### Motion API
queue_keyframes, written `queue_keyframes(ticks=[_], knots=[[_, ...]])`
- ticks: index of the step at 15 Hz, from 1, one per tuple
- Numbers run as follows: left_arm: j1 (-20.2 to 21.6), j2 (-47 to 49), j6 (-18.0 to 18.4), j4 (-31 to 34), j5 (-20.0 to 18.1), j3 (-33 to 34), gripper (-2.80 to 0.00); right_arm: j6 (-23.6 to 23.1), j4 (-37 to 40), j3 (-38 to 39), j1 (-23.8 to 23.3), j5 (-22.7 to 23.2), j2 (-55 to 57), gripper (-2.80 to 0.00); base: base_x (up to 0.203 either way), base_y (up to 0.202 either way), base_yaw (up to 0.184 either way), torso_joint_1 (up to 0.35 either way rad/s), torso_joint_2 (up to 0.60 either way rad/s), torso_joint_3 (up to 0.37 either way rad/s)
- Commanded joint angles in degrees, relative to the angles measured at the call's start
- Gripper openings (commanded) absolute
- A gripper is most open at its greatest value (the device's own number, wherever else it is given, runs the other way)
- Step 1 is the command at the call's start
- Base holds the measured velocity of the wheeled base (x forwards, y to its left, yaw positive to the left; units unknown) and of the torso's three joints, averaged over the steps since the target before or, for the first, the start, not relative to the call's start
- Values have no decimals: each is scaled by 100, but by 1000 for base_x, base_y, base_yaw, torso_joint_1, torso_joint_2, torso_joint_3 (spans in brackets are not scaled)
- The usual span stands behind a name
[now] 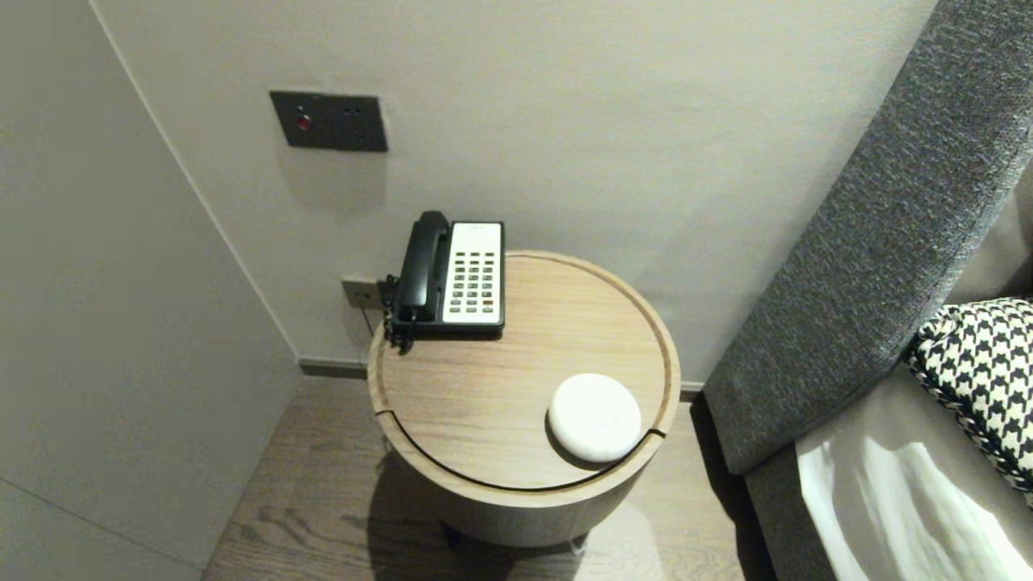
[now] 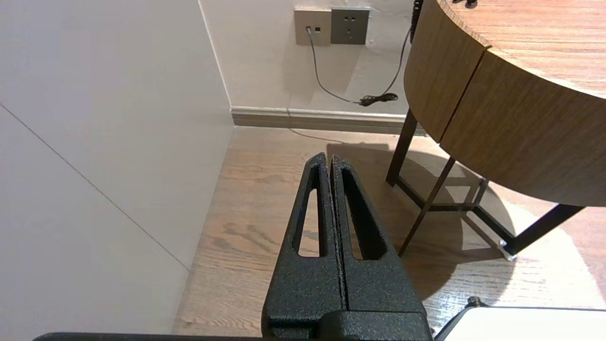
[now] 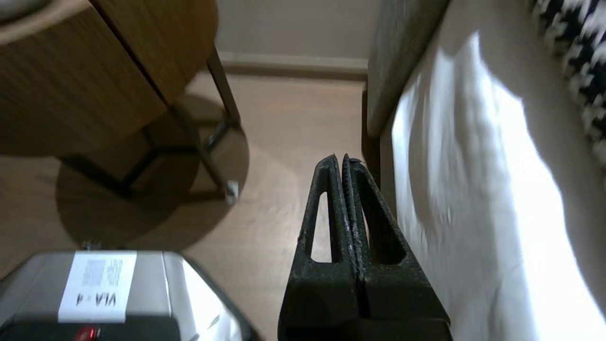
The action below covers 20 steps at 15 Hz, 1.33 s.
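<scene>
side table (image 1: pixel 484 403), round and wooden, is standing closest in the head view, on the wood floor (image 1: pixel 323 484). white disc (image 1: pixel 595 417) is lying at its front right edge. black-and-white phone (image 1: pixel 452 274) is sitting at the back left edge, handset resting on the cradle. bed (image 1: pixel 888 500) is lying to the table's right, with grey headboard (image 1: pixel 871 242) and houndstooth pillow (image 1: pixel 980 363). neither gripper is showing here.

left wrist view: left gripper (image 2: pixel 329 158) is hanging over the floor (image 2: pixel 255 199), fingers pressing together, holding nothing. it's sitting beside the side table (image 2: pixel 521 137), apart from the dark legs (image 2: pixel 400 149). wall socket (image 2: pixel 331 26) is showing behind, cable (image 2: pixel 378 99) trailing down from it.

right wrist view: right gripper (image 3: pixel 342 158) is hanging over the floor between the side table (image 3: pixel 71 94) and the bed (image 3: pixel 464 166), nearer the bed, just beside its edge. fingers are closing on each other, gripping nothing. grey robot base (image 3: pixel 142 293) with a white label is showing close to the camera.
</scene>
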Motion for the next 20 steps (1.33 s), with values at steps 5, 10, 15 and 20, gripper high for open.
queue_keyframes(ticks=[5, 10, 15, 20], knots=[[0, -2, 1, 2, 4, -1, -280, -38, -21, 80, 88, -36, -1224, -280, 0, 0, 0, 0, 0, 0], [2, -2, 1, 2, 4, -1, -280, -23, -162, 153, 97, -32, -1203, -280, 0, 0, 0, 0, 0, 0], [2, -2, 1, 2, 4, -1, -280, -15, -170, 153, 96, -41, -1212, -280, 0, 0, 0, 0, 0, 0], [2, -2, 1, 2, 4, -1, -280, -14, -171, 153, 97, -41, -1212, -280, 0, 0, 0, 0, 0, 0]])
